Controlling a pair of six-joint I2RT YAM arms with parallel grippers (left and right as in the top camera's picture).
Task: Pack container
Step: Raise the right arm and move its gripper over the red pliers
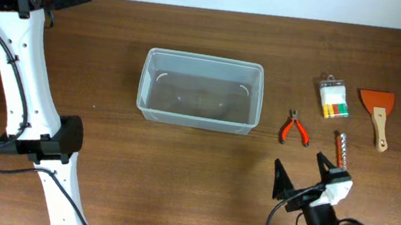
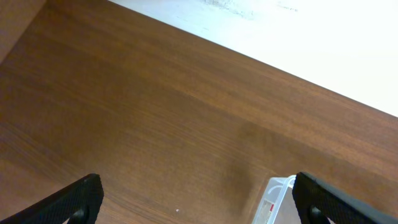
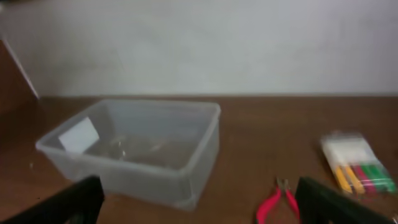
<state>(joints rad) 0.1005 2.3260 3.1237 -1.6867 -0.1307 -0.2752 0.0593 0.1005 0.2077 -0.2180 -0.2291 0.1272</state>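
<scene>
clear tub (image 1: 196, 120) sits centre frame on the brown table (image 1: 177, 172); red pliers (image 1: 294, 129), slim orange tool (image 1: 341, 150), marker pack (image 1: 334, 98) and scraper (image 1: 377, 112) lie to its right, all apart. right pincer (image 1: 303, 173), lower right near the slim orange tool, gapes wide, holding nothing. left pincer (image 2: 196, 199), upper left, likewise wide and empty.

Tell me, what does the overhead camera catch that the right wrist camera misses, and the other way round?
Only overhead: the left arm, the orange scraper and the slim red-handled tool. Only right wrist: a white label on the side of the container. Both: the container, the red pliers and the marker pack.
</scene>
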